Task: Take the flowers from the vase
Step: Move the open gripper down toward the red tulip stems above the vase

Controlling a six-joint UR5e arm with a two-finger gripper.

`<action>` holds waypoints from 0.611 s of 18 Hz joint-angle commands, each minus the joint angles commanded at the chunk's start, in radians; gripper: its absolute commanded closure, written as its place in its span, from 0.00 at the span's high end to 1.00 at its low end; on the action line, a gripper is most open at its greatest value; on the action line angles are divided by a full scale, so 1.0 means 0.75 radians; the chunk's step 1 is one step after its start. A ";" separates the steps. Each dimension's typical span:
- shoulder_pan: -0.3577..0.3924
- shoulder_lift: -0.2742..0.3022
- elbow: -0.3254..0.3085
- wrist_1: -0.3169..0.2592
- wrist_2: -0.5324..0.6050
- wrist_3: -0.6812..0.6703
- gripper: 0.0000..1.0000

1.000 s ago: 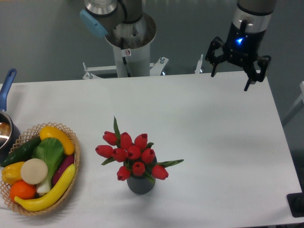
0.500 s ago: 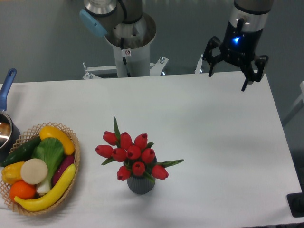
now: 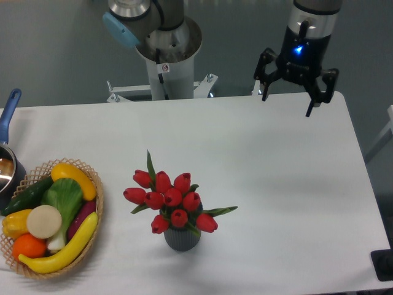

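Observation:
The flowers [image 3: 172,200], a bunch of red tulip buds with green stems and leaves, stand in the small dark grey ribbed vase [image 3: 182,239] near the front middle of the white table. My gripper [image 3: 288,103] hangs open and empty above the table's back right edge, far from the flowers, up and to their right. A blue light glows on its wrist.
A wicker basket [image 3: 95,212] of yellow, green and orange produce sits at the front left. A dark pot with a blue handle [image 3: 8,110] is at the left edge. The arm's base column [image 3: 166,58] stands behind the table. A dark object [image 3: 384,264] shows at the lower right corner.
My gripper has moved a little to the left along the back edge of the table. The flowers and vase have not moved.

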 joint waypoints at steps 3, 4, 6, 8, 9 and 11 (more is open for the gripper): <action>0.008 0.012 -0.082 0.100 -0.055 0.002 1.00; 0.002 0.014 -0.106 0.105 -0.094 0.000 1.00; -0.006 0.018 -0.135 0.107 -0.168 -0.012 1.00; -0.016 0.008 -0.152 0.109 -0.221 -0.025 1.00; -0.029 -0.002 -0.154 0.121 -0.256 -0.023 1.00; -0.043 -0.045 -0.162 0.196 -0.343 -0.018 1.00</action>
